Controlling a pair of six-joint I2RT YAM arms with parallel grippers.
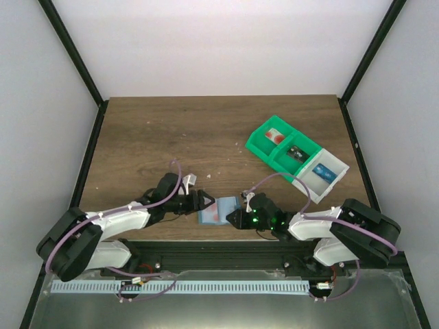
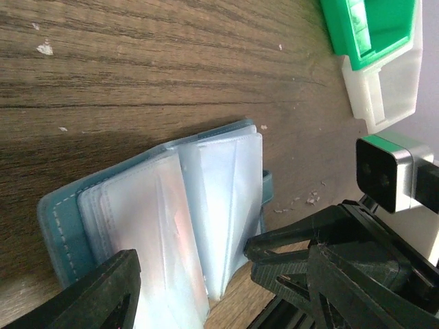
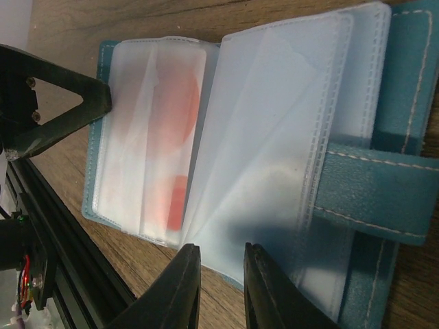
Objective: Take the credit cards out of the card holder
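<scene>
Card holder: there it is, the light-blue card holder (image 1: 218, 210), lying open like a book at the near edge of the counter (image 1: 151, 137), right between the two arms.
Sleeves: frosted plastic sleeves (image 3: 274, 123) are fanned out across both halves, with a stitched strap (image 3: 370, 192) on the right half.
Credit card: a pinkish-red credit card (image 3: 175, 113) glows through the left-hand sleeves (too blurred to count how many), and it sits inside the holder, not out of it.
Left gripper: the left gripper (image 1: 201, 203) is at the holder's left edge with its jaws spread wide and nothing between them. One finger sits right up against the edge of the sleeves.
Right gripper: the right gripper (image 3: 221, 250) is at the holder's near-right corner, fingers drawn almost together but not pinching the edge of the holder.
Bins: the green and white bins (image 1: 295, 156) stand side by side on the far right, with small items in their compartments.
</scene>
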